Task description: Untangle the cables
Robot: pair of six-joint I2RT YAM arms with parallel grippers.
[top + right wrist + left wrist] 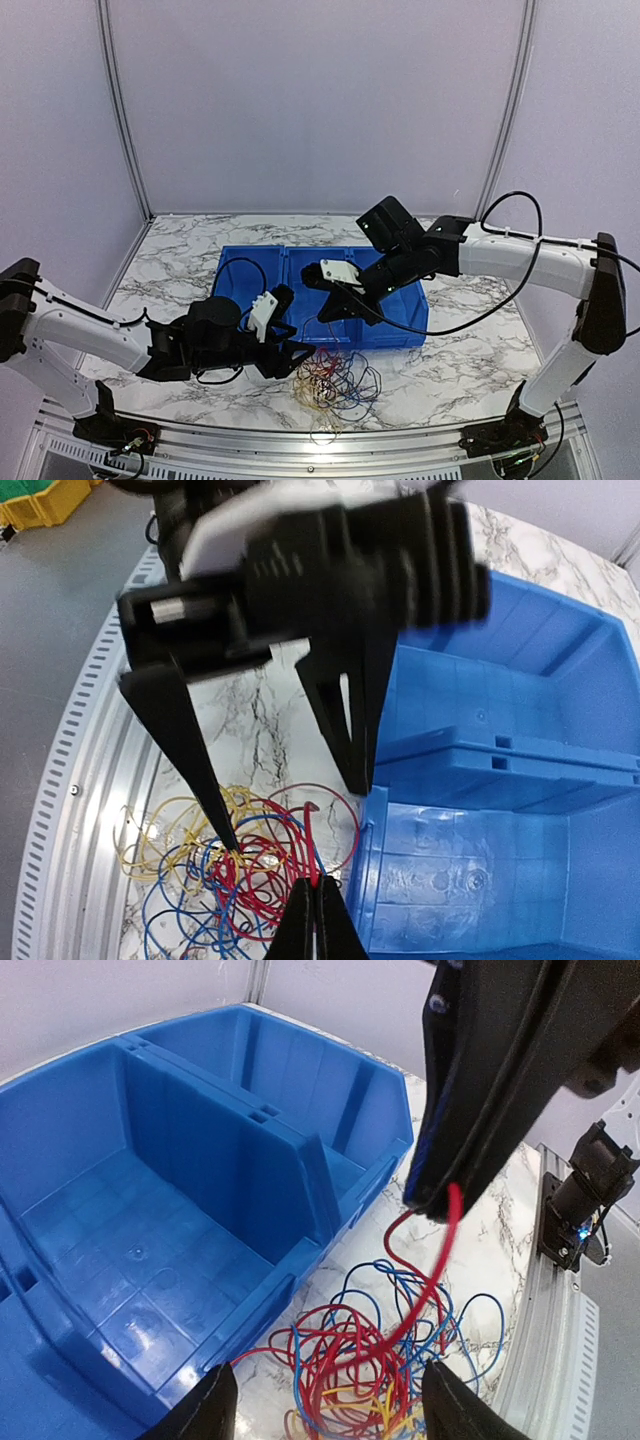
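The cables (335, 385) lie as a loose tangle of red, blue and yellow loops on the marble, just in front of the blue bin (250, 255). My right gripper (318, 912) is shut on one red cable (312, 845), which runs slack and curved from the heap up to its tips. In the left wrist view the same red cable (440, 1250) slants up into the right gripper (436, 1205). My left gripper (330, 1412) hovers over the tangle (370, 1360), jaws wide apart and holding nothing. From above, the left gripper (305, 352) sits beside the heap and the right gripper (328, 315) is above it.
The blue bin (200, 1140) has a divider and shows nothing inside; its front wall (500, 770) borders the tangle (230, 870). A perforated metal rail (300, 440) runs along the near table edge. The right arm's base (590, 1190) stands on that rail (545, 1360).
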